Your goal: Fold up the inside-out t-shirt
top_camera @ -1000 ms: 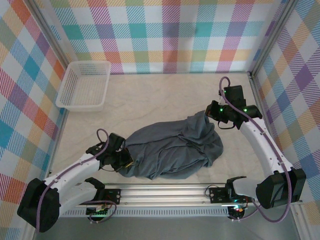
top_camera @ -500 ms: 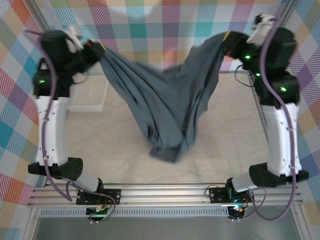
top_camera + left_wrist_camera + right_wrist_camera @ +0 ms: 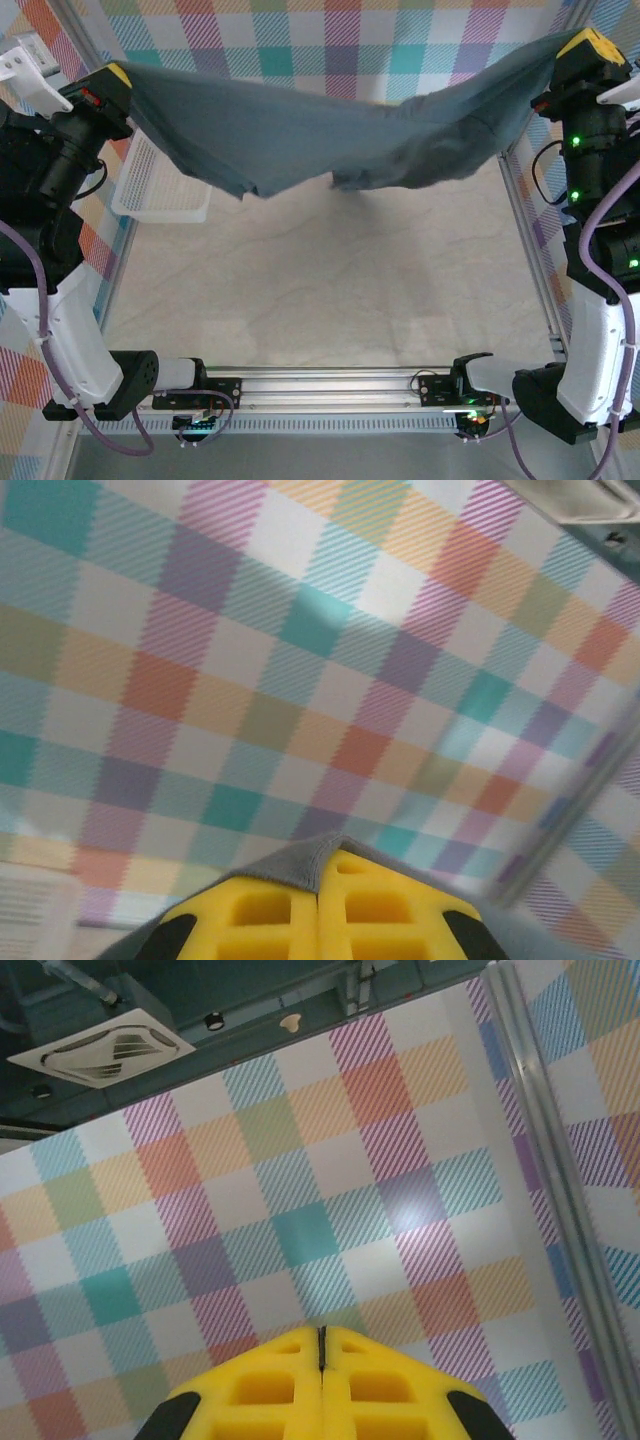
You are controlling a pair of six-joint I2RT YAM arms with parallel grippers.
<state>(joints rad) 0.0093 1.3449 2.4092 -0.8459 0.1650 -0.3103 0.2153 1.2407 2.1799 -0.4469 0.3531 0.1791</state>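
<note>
The dark slate-grey t-shirt (image 3: 320, 130) hangs stretched in the air across the back of the cell, its lower edge sagging above the table. My left gripper (image 3: 118, 80) is raised high at the left and shut on one end of the shirt. A fold of grey fabric (image 3: 300, 865) pokes out between its yellow fingers (image 3: 250, 910). My right gripper (image 3: 585, 45) is raised high at the right and shut on the other end. In the right wrist view its yellow fingers (image 3: 260, 1385) are pressed together, with a thin dark line of cloth in the seam.
A white lattice basket (image 3: 165, 185) sits at the back left of the table, partly under the hanging shirt. The marbled tabletop (image 3: 320, 290) lies below. Plaid walls (image 3: 330, 40) enclose the cell, and a metal rail (image 3: 330, 385) runs along the near edge.
Both arms have swung higher and further apart. The shirt, which drooped in a deep V half a second ago, is now pulled out wide and nearly level.
</note>
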